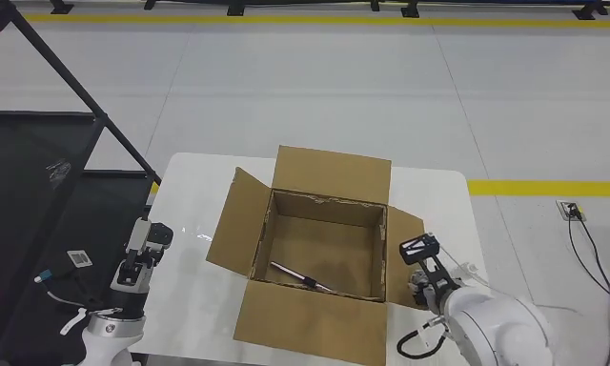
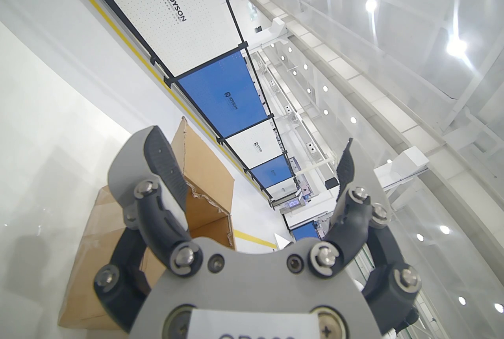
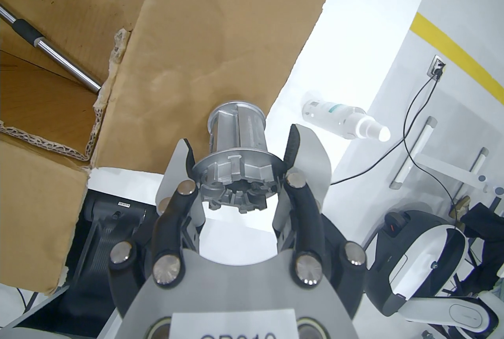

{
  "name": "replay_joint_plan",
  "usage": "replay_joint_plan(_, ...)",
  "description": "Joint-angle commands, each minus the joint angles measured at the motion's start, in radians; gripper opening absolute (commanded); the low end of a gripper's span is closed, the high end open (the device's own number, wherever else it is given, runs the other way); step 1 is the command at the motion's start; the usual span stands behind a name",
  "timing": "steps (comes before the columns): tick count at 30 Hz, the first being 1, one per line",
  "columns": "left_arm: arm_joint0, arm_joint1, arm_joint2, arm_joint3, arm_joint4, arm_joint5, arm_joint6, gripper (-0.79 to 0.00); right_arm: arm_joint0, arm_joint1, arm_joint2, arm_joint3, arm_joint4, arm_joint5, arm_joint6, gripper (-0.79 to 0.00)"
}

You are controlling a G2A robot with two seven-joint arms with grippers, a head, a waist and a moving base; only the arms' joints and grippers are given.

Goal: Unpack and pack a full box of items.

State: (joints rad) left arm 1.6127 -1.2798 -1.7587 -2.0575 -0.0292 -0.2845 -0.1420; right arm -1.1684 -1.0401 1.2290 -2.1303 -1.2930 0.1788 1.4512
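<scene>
1. Looking down in the top view, the cardboard box (image 1: 324, 212) stands open on the white table (image 1: 191, 271), all four flaps spread outward. A thin metal rod (image 1: 300, 275) lies slantwise on its floor.

2. Left wrist view: the left pincer (image 2: 252, 149) is spread wide with nothing between its pads and is tilted up toward the ceiling. Part of the box shows beyond it.

3. Right wrist view: the right pincer (image 3: 241, 145) is pinching a grey ribbed metal part (image 3: 238, 132) by its wider flange, one pad on each side. The part hangs above the box's side flap (image 3: 220, 21), outside the box's cavity. A white spray bottle (image 3: 338, 118) lies on its side on the table past the flap.

4. The part looks to be in transit across that flap, though I cannot tell which way. To do it well:
   - Keep the grip square on the flange, since the part looks heavy and could pivot.
   - Carry it high enough to clear the flap's edge.
   - Lower it onto bare surface, clear of the rod or the bottle, before parting the pads.
</scene>
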Motion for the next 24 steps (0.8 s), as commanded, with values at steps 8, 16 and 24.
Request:
replay_joint_plan(8,0.000,0.000,0.000,0.000,0.000,0.000,0.000,0.000,0.086,-0.025,-0.084,0.075,0.006,0.004,-0.023,-0.785)
replay_joint_plan(16,0.000,0.000,0.000,0.000,0.000,0.000,0.000,0.000,0.119,-0.044,-0.128,0.113,0.010,0.012,-0.077,-0.785)
replay_joint_plan(24,0.000,0.000,0.000,0.000,0.000,0.000,0.000,0.000,0.117,-0.054,-0.130,0.113,-0.018,0.038,-0.079,-0.785)
